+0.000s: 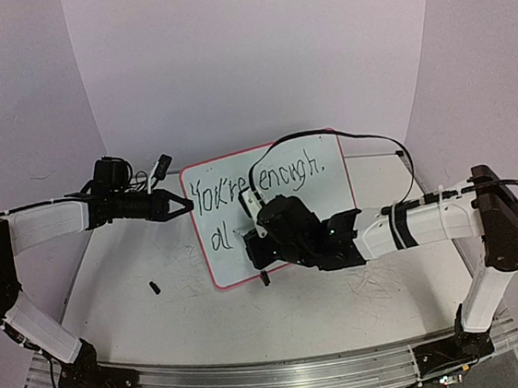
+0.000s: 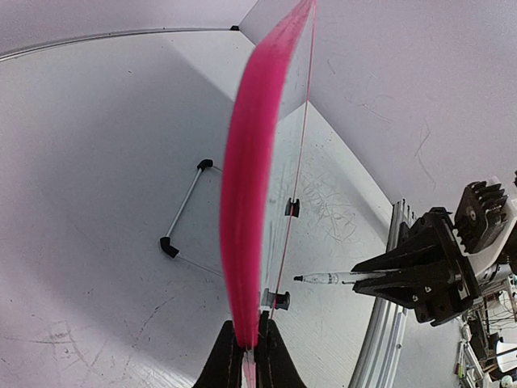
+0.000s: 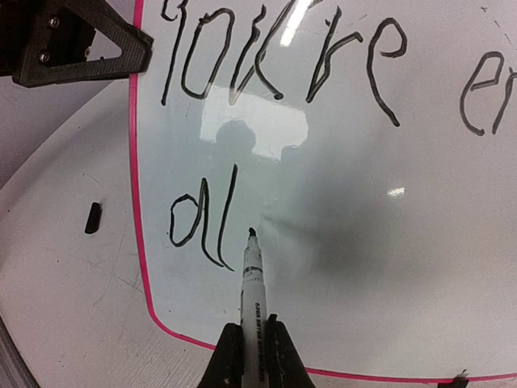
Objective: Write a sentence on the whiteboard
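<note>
**A:** Where do things stand?

**B:** The whiteboard is upright at the centre of the top view, on the tabletop. The sentence has its first line written. Below it there is only "al", at the lower left of the right wrist frame.

**A:** And the hands?

**B:** The right hand is clenched on a marker, its tip just right of the "l". The left hand is clamped on the board's pink rim, at its left edge in the top view.

**A:** What could go wrong?

**B:** I'd judge that a hard push from the marker could rock the board back on its wire stand, since only one edge grip steadies it. Too light a push and the stroke may skip. The marker could also twist in the grip and slant the letters.

**A:** Anything hidden?

**B:** I cannot tell whether the tip touches the surface. From above, the right arm covers the board's middle. "Enough" is cut off at the right edge of the right wrist frame. A small black piece lies left of the board, possibly a cap.
</note>
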